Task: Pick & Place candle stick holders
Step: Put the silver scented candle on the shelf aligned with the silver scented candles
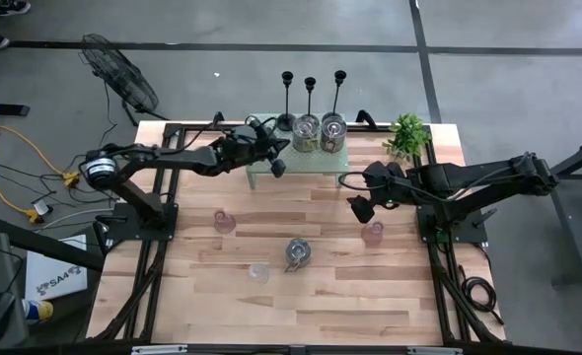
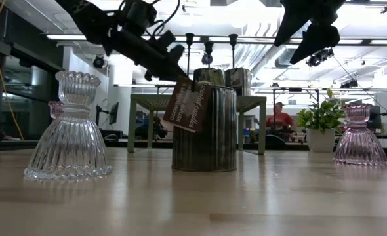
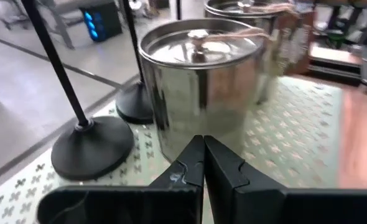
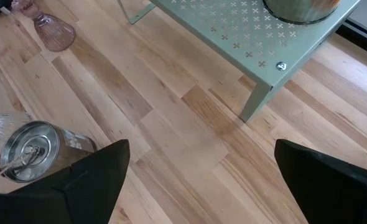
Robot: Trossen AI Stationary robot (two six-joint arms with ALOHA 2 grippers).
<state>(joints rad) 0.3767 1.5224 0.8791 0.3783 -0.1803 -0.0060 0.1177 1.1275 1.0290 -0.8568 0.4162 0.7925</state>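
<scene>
**Handling the candle holders: glass, tin and thin stems**

Your left end effector (image 3: 202, 163) is pinched fully shut with nothing in it, hovering over the pale green perforated metal shelf (image 1: 261, 170) just in front of the nearer squat silvery lidded jar (image 3: 199, 81). Your right end effector (image 4: 202, 180) stands wide open and empty above the wooden desk (image 1: 321, 296), near the shelf's front leg.

Two silvery jars sit on the shelf; a third, tagged one (image 1: 297, 253) stands loose mid-desk. Expect these to be stiff, smooth and slippery; take them across the body low down, not by the little lid knob, which may lift off.

The three black thin-stemmed candlesticks (image 1: 311, 99) stand along the shelf's far edge. They are likely top-light but tippy; grip the stem just above the round base.

The small pink ribbed glass holders (image 1: 224, 222) (image 1: 373, 233) and the clear ribbed glass one (image 1: 258, 272) are on the desk, well apart. Treat them as fragile: close gently on the narrow waist between skirt and cup, where the fingers can seat.
</scene>
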